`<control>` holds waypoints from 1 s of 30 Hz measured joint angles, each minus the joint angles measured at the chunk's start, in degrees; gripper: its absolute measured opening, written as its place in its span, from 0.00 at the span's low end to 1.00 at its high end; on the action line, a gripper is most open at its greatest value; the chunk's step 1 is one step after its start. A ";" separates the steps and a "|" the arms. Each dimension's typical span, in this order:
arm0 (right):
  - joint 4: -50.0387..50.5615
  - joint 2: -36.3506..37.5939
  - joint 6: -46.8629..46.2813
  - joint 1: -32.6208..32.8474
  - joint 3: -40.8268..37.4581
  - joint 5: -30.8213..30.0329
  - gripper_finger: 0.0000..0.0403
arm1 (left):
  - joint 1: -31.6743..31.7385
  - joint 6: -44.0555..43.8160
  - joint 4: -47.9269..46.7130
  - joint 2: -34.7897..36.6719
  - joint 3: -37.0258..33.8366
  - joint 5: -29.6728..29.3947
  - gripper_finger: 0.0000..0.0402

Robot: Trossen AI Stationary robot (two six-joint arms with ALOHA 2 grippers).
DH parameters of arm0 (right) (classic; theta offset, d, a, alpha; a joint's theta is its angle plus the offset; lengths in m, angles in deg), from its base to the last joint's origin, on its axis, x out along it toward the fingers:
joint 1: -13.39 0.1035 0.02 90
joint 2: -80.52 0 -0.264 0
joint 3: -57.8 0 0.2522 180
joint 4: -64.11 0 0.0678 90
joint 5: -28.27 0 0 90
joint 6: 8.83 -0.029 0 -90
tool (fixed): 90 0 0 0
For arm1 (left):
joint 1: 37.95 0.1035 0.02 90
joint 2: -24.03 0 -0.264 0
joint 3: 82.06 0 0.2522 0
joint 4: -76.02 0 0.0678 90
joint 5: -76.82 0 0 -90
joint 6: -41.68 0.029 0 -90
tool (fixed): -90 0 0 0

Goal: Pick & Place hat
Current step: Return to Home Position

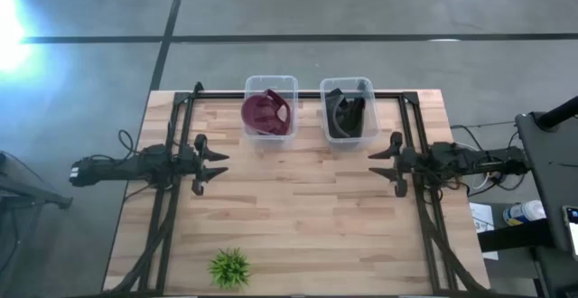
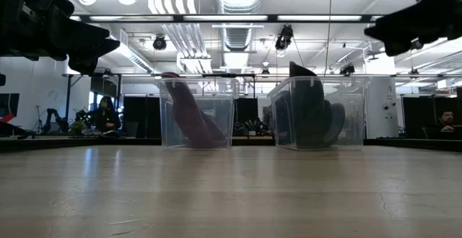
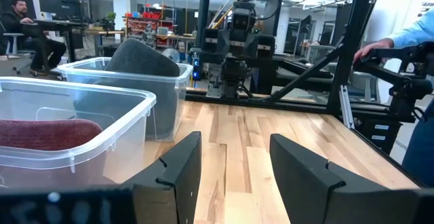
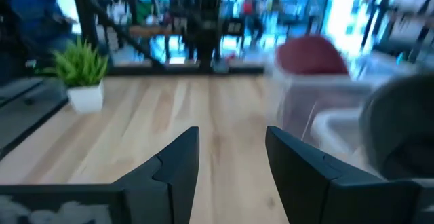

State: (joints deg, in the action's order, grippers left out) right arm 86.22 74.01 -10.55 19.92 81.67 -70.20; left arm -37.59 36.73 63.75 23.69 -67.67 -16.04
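A maroon hat (image 1: 266,113) sits inside the left clear bin (image 1: 271,83), and a dark grey hat (image 1: 346,115) sits inside the right clear bin (image 1: 349,84); both bins stand near the table's far edge. In the low view the maroon hat (image 2: 189,117) and the dark hat (image 2: 312,114) show through the bin walls. My left gripper (image 1: 217,167) hovers open over the table's left side, clear of the bins. My right gripper (image 1: 377,165) hovers open over the right side. The left wrist view shows both bins, with the maroon hat (image 3: 47,133) and the dark hat (image 3: 139,59).
A small potted green plant (image 1: 229,268) stands near the table's near edge, left of centre; the right wrist view also shows this plant (image 4: 82,71). Bare wood lies between the two grippers. People sit and stand in the room beyond the table.
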 joint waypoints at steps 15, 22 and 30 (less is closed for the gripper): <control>-2.34 6.47 1.50 0.04 -7.01 0.07 0.41 | 0.00 0.00 0.00 -0.57 0.00 0.19 0.42; -10.10 6.42 7.13 0.05 -9.60 1.46 0.41 | -0.02 0.00 0.00 -0.92 0.00 0.17 0.42; -10.22 4.38 2.51 0.06 -9.60 1.46 0.41 | -0.02 0.00 -0.02 -1.05 0.00 0.12 0.42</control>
State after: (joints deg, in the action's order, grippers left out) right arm 76.00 78.39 -8.03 19.98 72.07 -68.74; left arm -37.61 36.73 63.73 22.64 -67.67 -15.92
